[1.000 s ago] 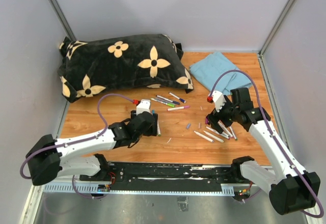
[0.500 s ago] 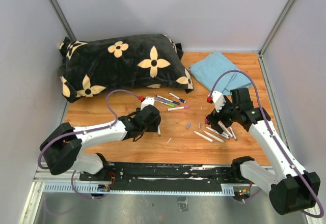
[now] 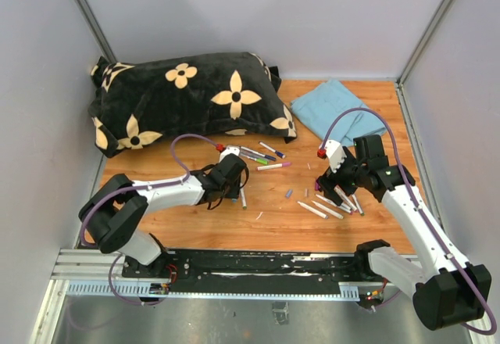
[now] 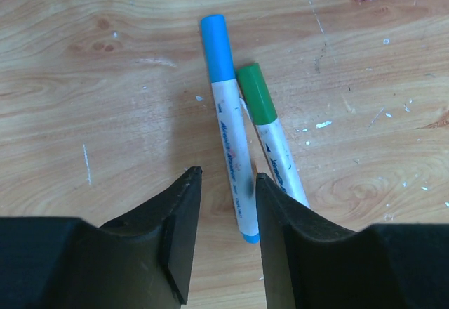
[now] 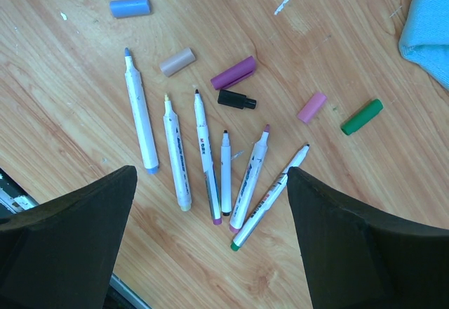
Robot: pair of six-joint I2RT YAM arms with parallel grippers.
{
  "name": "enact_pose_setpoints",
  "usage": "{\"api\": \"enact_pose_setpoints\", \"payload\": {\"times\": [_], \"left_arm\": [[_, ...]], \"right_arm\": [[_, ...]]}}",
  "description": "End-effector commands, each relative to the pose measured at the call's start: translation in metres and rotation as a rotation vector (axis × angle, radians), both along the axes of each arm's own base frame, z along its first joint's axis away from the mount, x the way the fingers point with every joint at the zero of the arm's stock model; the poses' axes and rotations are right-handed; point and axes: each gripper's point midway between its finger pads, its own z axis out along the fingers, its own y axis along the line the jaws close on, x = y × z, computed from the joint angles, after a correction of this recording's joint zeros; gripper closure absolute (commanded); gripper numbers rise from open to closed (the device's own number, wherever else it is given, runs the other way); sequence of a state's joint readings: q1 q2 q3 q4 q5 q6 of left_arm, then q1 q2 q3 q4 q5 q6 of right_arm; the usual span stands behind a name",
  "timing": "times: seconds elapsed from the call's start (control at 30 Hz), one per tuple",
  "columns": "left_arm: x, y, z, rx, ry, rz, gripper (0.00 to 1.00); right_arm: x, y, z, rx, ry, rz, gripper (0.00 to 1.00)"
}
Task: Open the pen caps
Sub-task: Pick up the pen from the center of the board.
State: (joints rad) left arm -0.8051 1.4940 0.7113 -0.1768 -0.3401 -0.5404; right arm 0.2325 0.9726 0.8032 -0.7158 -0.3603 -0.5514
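Observation:
Two capped pens lie side by side on the wood in the left wrist view, one with a blue cap (image 4: 217, 49) and one with a green cap (image 4: 255, 93). My left gripper (image 4: 226, 175) is open with narrowed jaws. The blue-capped pen's tail end sits between them, close to the right finger (image 4: 280, 239). In the right wrist view my right gripper (image 5: 210, 175) hangs wide open above several uncapped pens (image 5: 140, 116). Loose caps lie beyond them: blue (image 5: 130, 7), purple (image 5: 233, 72), black (image 5: 236, 100), pink (image 5: 311, 107), green (image 5: 362, 116).
A black pillow with cream flowers (image 3: 187, 102) fills the back left. A folded blue cloth (image 3: 336, 109) lies at the back right. Several more capped pens (image 3: 258, 155) lie in the middle, near the pillow's front corner. Grey walls close in the table on both sides.
My left arm has reached forward and right to the two pens, and its jaws have narrowed. The right arm has not moved.

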Motion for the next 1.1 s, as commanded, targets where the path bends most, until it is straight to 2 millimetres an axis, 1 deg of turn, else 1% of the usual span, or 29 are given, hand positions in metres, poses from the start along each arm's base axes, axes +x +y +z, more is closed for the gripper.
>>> {"api": "enact_pose_setpoints", "payload": {"times": [0.0, 0.17, 0.33, 0.5, 0.6, 0.63, 0.7, 0.77, 0.9, 1.0, 1.03, 1.07], "left_arm": [[0.009, -0.011, 0.005, -0.028, -0.008, -0.023, 0.59], [0.009, -0.004, -0.003, 0.006, 0.009, -0.01, 0.59], [0.009, 0.009, -0.01, 0.068, 0.02, 0.011, 0.66], [0.006, 0.013, -0.019, 0.091, 0.05, 0.004, 0.73], [0.003, 0.015, -0.023, 0.096, 0.065, -0.004, 0.79], [0.003, 0.015, -0.024, 0.097, 0.066, -0.006, 0.86], [0.003, 0.016, -0.021, 0.095, 0.058, -0.004, 0.95], [0.005, 0.017, -0.014, 0.087, 0.038, 0.006, 0.99], [0.008, 0.018, 0.01, 0.034, -0.028, 0.031, 1.0], [0.008, 0.018, 0.028, -0.023, -0.08, 0.039, 1.0], [0.009, 0.017, 0.038, -0.057, -0.112, 0.041, 1.0], [0.008, 0.017, 0.044, -0.082, -0.132, 0.042, 1.0]], "right_arm": [[-0.005, 0.005, 0.004, 0.014, -0.005, 0.032, 0.11], [-0.006, 0.005, 0.004, 0.016, -0.002, 0.034, 0.11], [-0.006, 0.006, 0.004, 0.021, -0.001, 0.04, 0.11], [-0.008, 0.009, 0.004, 0.027, 0.004, 0.053, 0.11], [-0.009, 0.01, 0.004, 0.033, 0.005, 0.06, 0.11], [-0.009, 0.011, 0.005, 0.035, 0.002, 0.063, 0.11], [-0.012, 0.015, 0.009, 0.05, -0.003, 0.084, 0.11], [-0.015, 0.021, 0.015, 0.079, -0.02, 0.115, 0.11], [-0.026, 0.042, 0.034, 0.18, -0.069, 0.212, 0.11], [-0.031, 0.058, 0.052, 0.268, -0.134, 0.277, 0.11], [-0.031, 0.064, 0.059, 0.302, -0.167, 0.304, 0.1], [-0.033, 0.071, 0.067, 0.347, -0.19, 0.338, 0.1]]}}
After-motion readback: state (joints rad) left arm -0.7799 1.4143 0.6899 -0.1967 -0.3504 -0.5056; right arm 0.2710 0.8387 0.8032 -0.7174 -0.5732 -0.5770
